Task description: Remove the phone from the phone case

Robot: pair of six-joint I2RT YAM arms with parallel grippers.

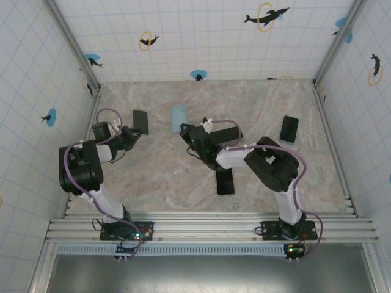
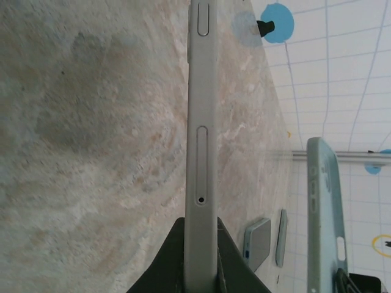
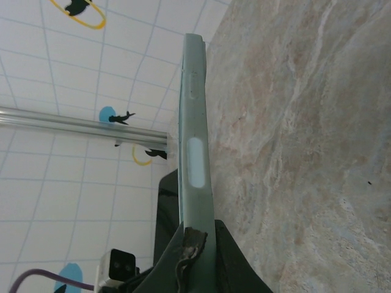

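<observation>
The phone (image 1: 140,121) is a dark slab held up off the table at the back left, with my left gripper (image 1: 131,134) shut on its lower end. In the left wrist view the phone (image 2: 201,122) is edge-on, grey, clamped between the fingers of my left gripper (image 2: 201,223). The phone case (image 1: 178,116) is light blue and bare of any phone, and my right gripper (image 1: 187,130) is shut on it. The right wrist view has the case (image 3: 194,122) edge-on in my right gripper (image 3: 200,229), with the phone (image 3: 164,207) behind it. The case (image 2: 327,207) stands apart from the phone.
Three other dark phones lie flat on the marble table, one at the right (image 1: 289,129) and two by the right arm (image 1: 225,182). Tiled walls close in the back and both sides. A metal rail (image 1: 201,223) runs along the near edge.
</observation>
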